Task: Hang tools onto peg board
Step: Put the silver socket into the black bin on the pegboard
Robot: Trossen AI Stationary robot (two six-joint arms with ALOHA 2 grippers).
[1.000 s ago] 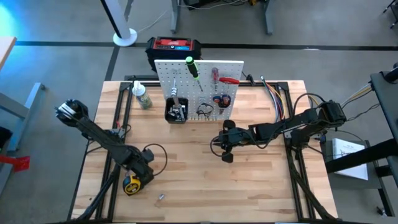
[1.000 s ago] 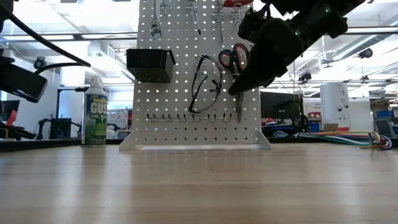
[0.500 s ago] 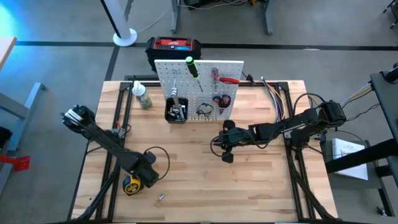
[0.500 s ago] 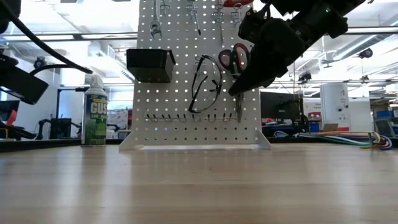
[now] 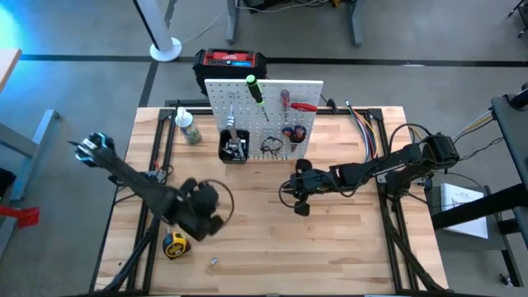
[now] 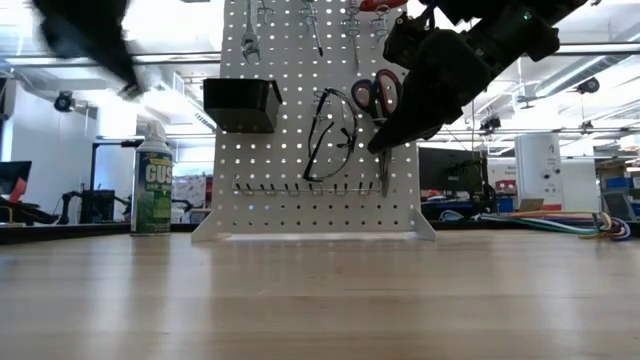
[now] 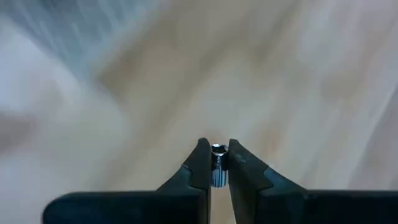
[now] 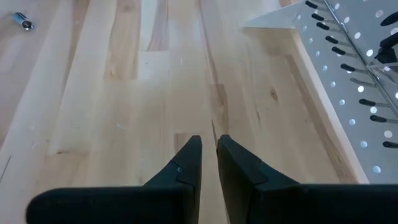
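We see a grey concrete floor (image 5: 82,33) around the wooden table (image 5: 272,239), and bright ceiling lights (image 6: 180,45) over distant workbenches (image 6: 560,205).

- From overhead I look straight down on the whole table (image 5: 272,247) and both arms.
- My low camera sits at tabletop height, facing the peg board (image 6: 310,120) with the room behind it.
- My left wrist camera looks close past its fingers (image 7: 200,163) at blurred wood.
- My right wrist camera faces the tabletop and the peg board's foot, shared with the overhead view.
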